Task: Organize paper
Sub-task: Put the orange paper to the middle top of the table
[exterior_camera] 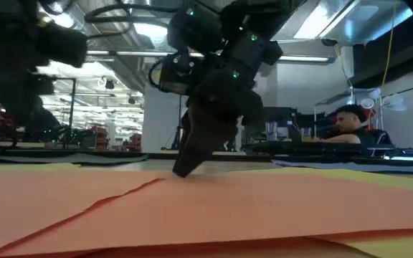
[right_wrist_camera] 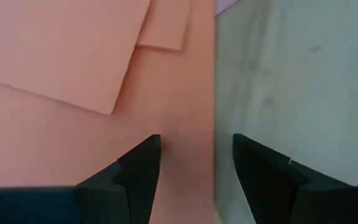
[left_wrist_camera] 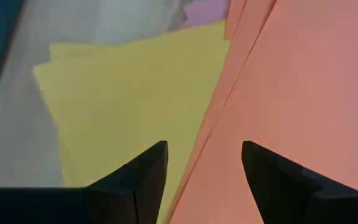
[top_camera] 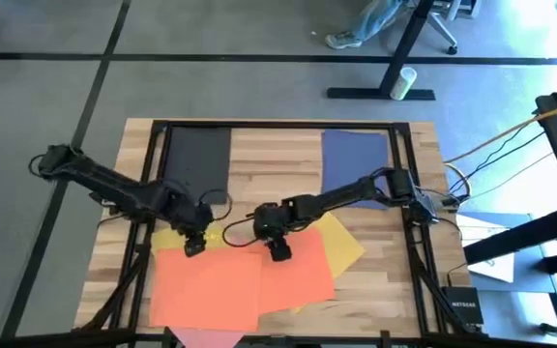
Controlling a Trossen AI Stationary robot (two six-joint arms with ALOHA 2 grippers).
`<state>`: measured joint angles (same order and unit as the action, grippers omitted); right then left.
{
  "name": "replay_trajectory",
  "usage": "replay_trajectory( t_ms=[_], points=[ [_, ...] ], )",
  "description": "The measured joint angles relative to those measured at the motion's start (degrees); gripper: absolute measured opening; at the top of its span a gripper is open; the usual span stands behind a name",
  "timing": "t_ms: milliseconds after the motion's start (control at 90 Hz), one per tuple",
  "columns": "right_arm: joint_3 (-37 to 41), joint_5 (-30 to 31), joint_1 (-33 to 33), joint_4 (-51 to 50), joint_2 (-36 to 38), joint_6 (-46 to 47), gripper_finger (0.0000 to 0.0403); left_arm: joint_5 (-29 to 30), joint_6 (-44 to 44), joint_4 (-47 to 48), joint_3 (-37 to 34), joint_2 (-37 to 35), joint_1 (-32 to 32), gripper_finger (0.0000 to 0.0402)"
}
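Looks like a big open lab or workshop: exposed ceiling ducts (exterior_camera: 120,43), grey floor with taped lines (top_camera: 100,68), desk legs (top_camera: 395,72), a person (exterior_camera: 350,125) at a workstation.

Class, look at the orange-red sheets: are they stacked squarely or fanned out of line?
Fanned. In the high view the orange-red sheets overlap at differing angles, and the right wrist view shows staggered edges and corners.

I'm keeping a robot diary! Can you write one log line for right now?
left hand: open, at orange sheets' edge, over yellow sheet | right hand: open, at orange edge | black sheet, blue sheet: apart
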<state>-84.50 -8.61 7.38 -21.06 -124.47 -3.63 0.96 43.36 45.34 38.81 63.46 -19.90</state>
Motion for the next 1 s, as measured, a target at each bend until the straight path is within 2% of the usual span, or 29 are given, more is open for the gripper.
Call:
replay_trajectory(
  t_ms=[122, 211, 444, 633, 789, 1000],
  points=[
    [-0.08, 0.66, 0.54, 0.59, -0.83, 0.51, 0.0185, 5.22, 2.71, -0.06, 0.0, -3.06, -2.98, 0.0191],
    [-0.14, 1.0, 0.54, 0.51, -1.37, 1.65, 0.0163, 7.66, 4.01, -0.05, 0.0, -4.98, -3.93, 0.0191],
    [-0.12, 0.84, 0.85, 0.6, -1.59, 1.8, 0.0016, 11.23, 3.99, -0.11, 0.0, -7.99, -4.37, 0.0191],
    [-0.03, 1.89, 0.9, -0.35, -1.03, 2.69, 0.0004, 13.43, 3.08, -0.07, 0.0, -8.37, -4.34, 0.0191],
    [0.45, 9.19, 1.02, -4.21, 2.9, 7.85, 0.0001, 13.45, 3.04, -0.04, 0.0, -8.35, -4.33, 0.0191],
    [0.24, 24.86, 0.91, -12.23, 13.1, 20.81, 0.0, 14.23, 3.16, -0.41, 0.0, -8.35, -4.33, 0.0191]
  ],
)
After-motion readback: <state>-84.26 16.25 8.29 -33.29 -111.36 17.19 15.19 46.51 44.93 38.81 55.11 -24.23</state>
